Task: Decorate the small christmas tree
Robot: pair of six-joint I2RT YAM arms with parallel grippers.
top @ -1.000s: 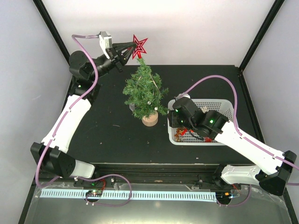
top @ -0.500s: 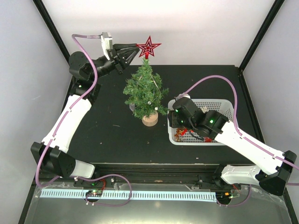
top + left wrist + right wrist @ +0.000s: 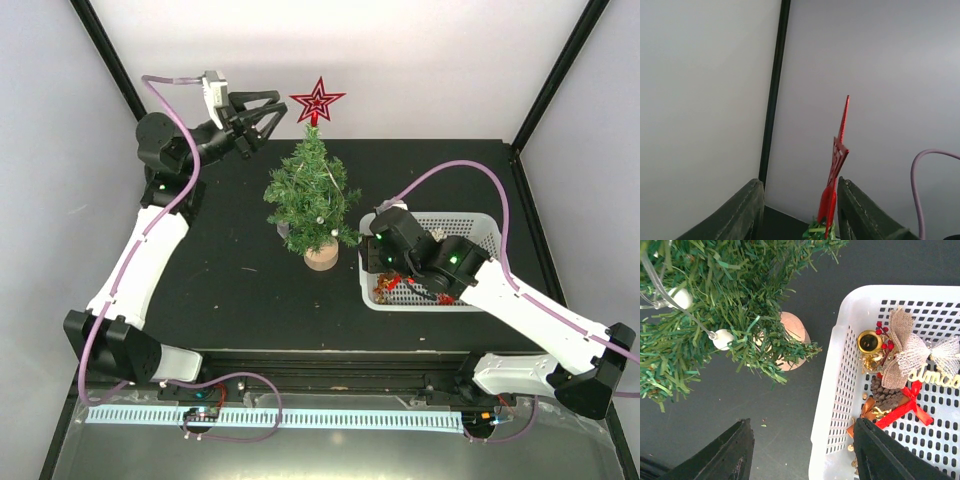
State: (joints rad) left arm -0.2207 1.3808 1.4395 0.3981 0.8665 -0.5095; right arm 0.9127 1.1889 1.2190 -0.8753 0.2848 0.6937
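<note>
1. Top view: the tree (image 3: 312, 195) stood upright mid-desk (image 3: 230, 270) on its wooden base (image 3: 321, 258), with a red star (image 3: 317, 103) on its tip. The left claw (image 3: 268, 115) hung level with the star, just left of it and not touching, fingers spread and empty. The right claw (image 3: 376, 258) sat low between the tree and a white basket (image 3: 487, 222).
2. Left wrist: the star appeared edge-on between the two fingers (image 3: 747, 210), nearer the right one, with the green tree tip just below it. Contact could not be judged here.
3. Right wrist: the right claw was open and held nothing, with one finger over the desk and the other over the basket. The tree's lower branches carried white beads (image 3: 721, 338). The basket held a gold bell (image 3: 869, 341), a burlap bow (image 3: 907, 352), a pinecone (image 3: 887, 395) and a red ribbon (image 3: 905, 410).
</note>
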